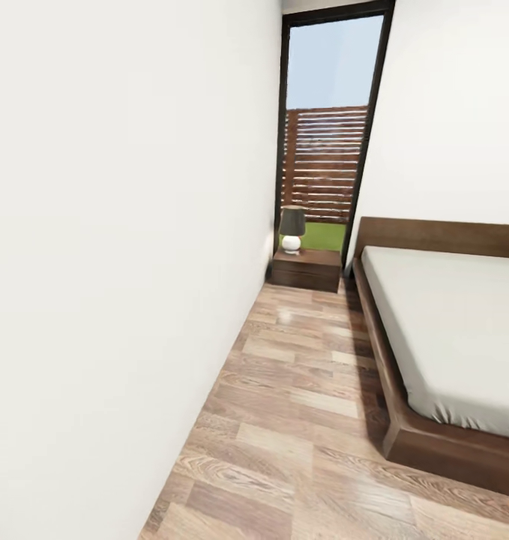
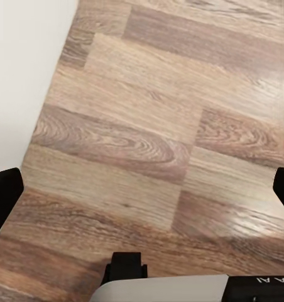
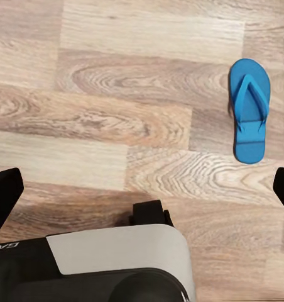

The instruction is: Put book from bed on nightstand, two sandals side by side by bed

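1. Left wrist view: the left gripper (image 2: 142,189) hangs over bare floor (image 2: 148,126), its fingers (image 2: 5,195) spread wide at the picture's edges with nothing between them. A strip of white wall (image 2: 19,75) runs beside the planks.

2. Right wrist view: the right gripper (image 3: 142,189) is likewise spread wide and empty over the floor. One blue sandal (image 3: 249,110) lies flat, strap up, a little way beyond the fingers and apart from them. I cannot tell how it lies relative to the bed from here.

3. Head view: a narrow aisle runs between the wall on the left and the bed (image 1: 449,330) on the right. At the far end stands a nightstand (image 1: 306,268) with a small lamp (image 1: 291,229) on it, below a tall window (image 1: 325,127). The visible mattress is bare.

4. Judgement: the robot appears to be travelling or searching, with nothing grasped yet. The sandal near the right gripper looks the closest target; the next move calls for lowering that gripper over it and closing, then finding its mate.
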### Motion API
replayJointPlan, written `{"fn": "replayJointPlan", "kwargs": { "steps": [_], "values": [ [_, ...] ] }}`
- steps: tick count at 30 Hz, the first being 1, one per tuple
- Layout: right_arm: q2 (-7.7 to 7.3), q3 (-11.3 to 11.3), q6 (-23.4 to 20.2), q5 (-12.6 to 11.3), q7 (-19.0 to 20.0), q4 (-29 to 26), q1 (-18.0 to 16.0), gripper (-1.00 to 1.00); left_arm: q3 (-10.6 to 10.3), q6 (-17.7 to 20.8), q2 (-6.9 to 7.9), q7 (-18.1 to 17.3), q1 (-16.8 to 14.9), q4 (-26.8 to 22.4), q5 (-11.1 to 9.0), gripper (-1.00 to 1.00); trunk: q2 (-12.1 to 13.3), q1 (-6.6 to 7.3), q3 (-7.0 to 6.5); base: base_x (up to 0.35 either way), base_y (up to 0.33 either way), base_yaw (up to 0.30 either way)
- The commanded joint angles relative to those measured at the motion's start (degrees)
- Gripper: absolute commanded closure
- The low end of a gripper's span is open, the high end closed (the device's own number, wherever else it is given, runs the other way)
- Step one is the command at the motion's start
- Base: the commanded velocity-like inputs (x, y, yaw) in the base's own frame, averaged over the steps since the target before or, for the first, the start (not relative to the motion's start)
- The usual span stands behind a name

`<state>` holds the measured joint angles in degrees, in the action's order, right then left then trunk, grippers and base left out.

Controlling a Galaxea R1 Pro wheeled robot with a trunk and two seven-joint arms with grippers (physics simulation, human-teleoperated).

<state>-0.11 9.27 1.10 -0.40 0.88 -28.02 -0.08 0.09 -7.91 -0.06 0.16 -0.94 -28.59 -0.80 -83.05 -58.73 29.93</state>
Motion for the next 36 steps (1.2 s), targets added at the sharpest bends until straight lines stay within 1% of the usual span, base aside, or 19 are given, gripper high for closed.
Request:
{"fn": "replayJointPlan", "kwargs": {
  "steps": [1,6,15,21,36],
  "values": [
    [0.02,0.14,0.12,-0.04,0.09,-0.02,-0.01,-1.00,0.00,-0.18,-0.01,0.02,-0.02,0.03,-0.08,-1.00,-0.03,0.00,0.07,0.000,0.000,-0.235],
    [0.02,0.09,0.12,-0.04,0.09,-0.02,-0.01,-1.00,0.01,-0.18,-0.02,0.02,-0.02,0.03,-0.08,-1.00,-0.03,0.00,0.14,0.151,0.000,-0.180],
    [0.02,0.05,0.10,-0.04,0.09,-0.02,-0.01,-1.00,0.00,-0.18,-0.03,0.02,-0.02,0.03,-0.08,-1.00,-0.03,0.00,0.16,0.295,0.000,-0.023],
    [0.02,0.13,0.08,-0.04,0.09,-0.02,-0.01,-1.00,0.00,-0.18,-0.03,0.02,-0.02,0.03,-0.08,-1.00,-0.03,0.00,0.16,0.034,0.000,-0.072],
    [0.02,0.14,0.11,-0.04,0.09,-0.02,-0.01,-1.00,0.00,-0.18,-0.03,0.02,-0.02,0.03,-0.08,-1.00,-0.03,0.00,0.16,0.001,0.000,-0.233]
  ]
}}
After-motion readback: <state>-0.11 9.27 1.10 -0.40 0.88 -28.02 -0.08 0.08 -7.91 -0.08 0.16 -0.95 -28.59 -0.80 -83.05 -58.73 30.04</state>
